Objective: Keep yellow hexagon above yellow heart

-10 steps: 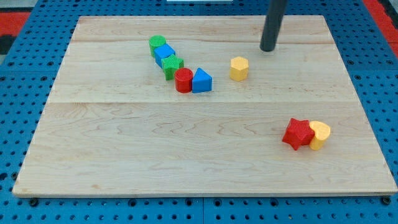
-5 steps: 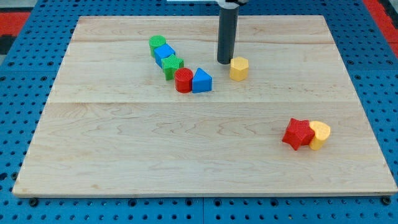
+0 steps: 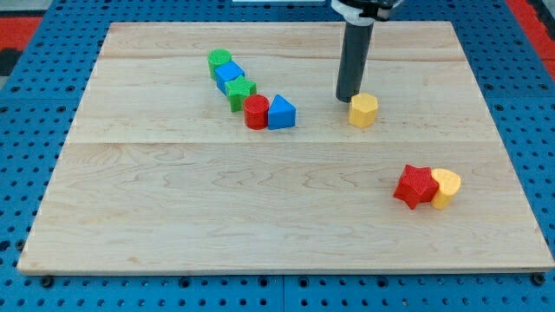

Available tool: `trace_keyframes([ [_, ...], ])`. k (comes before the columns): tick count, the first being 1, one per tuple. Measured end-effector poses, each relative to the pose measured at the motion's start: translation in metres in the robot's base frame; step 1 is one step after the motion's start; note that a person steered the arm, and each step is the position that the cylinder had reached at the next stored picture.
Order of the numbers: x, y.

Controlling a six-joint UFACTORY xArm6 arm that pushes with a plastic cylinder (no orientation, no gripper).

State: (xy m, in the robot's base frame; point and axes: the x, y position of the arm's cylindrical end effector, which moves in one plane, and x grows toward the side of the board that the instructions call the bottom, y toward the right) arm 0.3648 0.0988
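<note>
The yellow hexagon (image 3: 363,110) lies on the wooden board (image 3: 217,217), right of centre in the upper half. My tip (image 3: 348,97) touches its upper left side. The yellow heart (image 3: 446,186) lies lower, near the view's right edge of the board, touching a red star (image 3: 415,186) on its left. The hexagon is above and to the left of the heart.
A chain of blocks runs diagonally at the upper left of centre: a green cylinder (image 3: 219,60), a blue block (image 3: 230,75), a green block (image 3: 241,91), a red cylinder (image 3: 256,112) and a blue triangle (image 3: 281,112).
My tip moved left behind the yellow hexagon, then right, pushing the hexagon rightwards and slightly down. The other blocks have not moved.
</note>
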Motion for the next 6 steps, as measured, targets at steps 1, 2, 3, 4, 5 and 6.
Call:
trace_keyframes([
  [1,0.013,0.001],
  [2,0.026,0.006],
  [3,0.026,0.025],
  [4,0.035,0.035],
  [5,0.055,0.035],
  [6,0.075,0.035],
])
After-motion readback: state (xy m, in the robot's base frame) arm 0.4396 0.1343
